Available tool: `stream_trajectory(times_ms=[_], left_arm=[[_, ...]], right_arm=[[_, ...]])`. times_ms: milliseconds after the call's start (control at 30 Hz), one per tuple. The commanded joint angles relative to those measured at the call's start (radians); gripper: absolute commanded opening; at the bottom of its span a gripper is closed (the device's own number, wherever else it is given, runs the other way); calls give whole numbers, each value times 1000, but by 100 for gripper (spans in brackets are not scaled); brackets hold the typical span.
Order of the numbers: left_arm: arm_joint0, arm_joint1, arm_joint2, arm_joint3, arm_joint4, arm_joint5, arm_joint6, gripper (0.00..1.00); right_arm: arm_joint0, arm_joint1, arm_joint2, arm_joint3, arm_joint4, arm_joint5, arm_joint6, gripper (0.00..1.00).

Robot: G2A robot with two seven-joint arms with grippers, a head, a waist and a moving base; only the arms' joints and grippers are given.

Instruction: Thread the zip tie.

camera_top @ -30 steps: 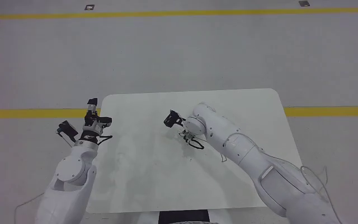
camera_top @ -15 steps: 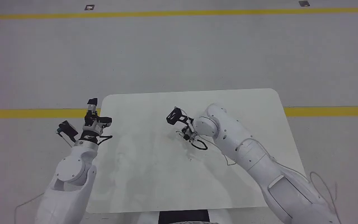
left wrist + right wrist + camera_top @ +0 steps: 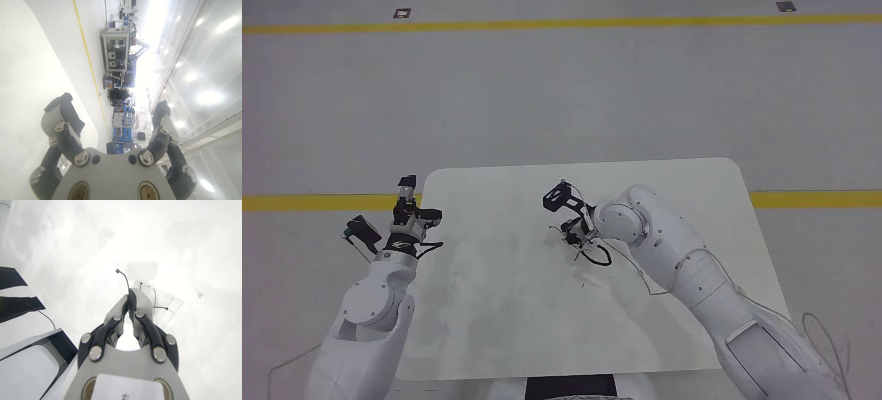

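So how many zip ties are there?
3, it seems: one zip tie pinched in the right tool, its head poking out, and two more zip ties lying on the clear plastic sheet just beyond. The tool may hide others.

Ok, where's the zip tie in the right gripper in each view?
Top view: at the right gripper, middle of the white table; too small to pick out.
Right wrist view: zip tie pinched in the shut jaws, head curving out beyond them.
Left wrist view: looks away, along the table's edge.
Shared landmark: the white table.
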Motion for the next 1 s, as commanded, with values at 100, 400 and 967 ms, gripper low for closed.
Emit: stream_trajectory(times_ms=[100, 400, 967], left_arm=[[0, 0, 0, 0, 0, 0, 0, 100], [0, 0, 0, 0, 0, 0, 0, 100], [-8, -1, 9, 12, 19, -9, -12, 100]], right_arm=[[-12, 5, 40, -20, 63, 34, -27, 0], [-33, 18, 121, -39, 240, 14, -23, 0], [-57, 15, 132, -35, 309, 41, -89, 0]])
